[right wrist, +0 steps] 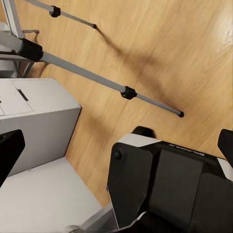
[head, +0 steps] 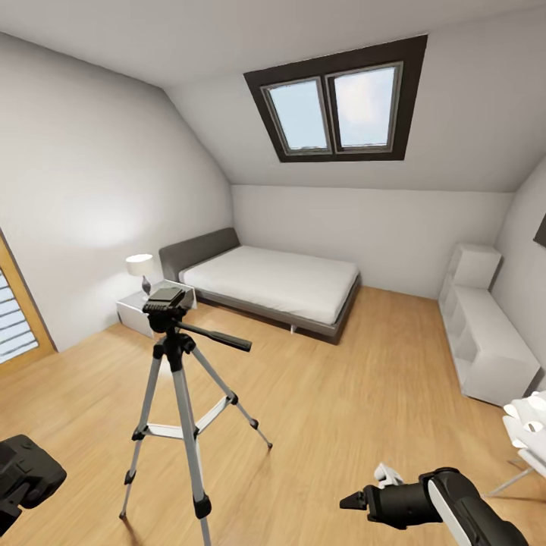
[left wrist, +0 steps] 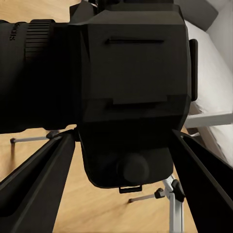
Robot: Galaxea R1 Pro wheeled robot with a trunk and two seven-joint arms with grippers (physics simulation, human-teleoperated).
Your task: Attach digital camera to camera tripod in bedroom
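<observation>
White-walled bedroom, light wood plank floor [head: 341, 394]. Silver-legged camera tripod [head: 176, 394] stands on it. Left pincer [left wrist: 121, 145] pinches the black boxy digital camera [left wrist: 131, 82]. Right pincer [right wrist: 116, 145] spread, empty.

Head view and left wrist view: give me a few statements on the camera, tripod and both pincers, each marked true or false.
1. The digital camera is between the left pincer's fingers. True.
2. The camera is already mounted on the camera tripod. False: the tripod head carries no camera.
3. The tripod stands upright on the wood floor. True.
4. The right pincer holds the pan handle. False: it is low, apart from the tripod, holding nothing.
5. The tripod stands on the bed. False: the bed is behind it.
</observation>
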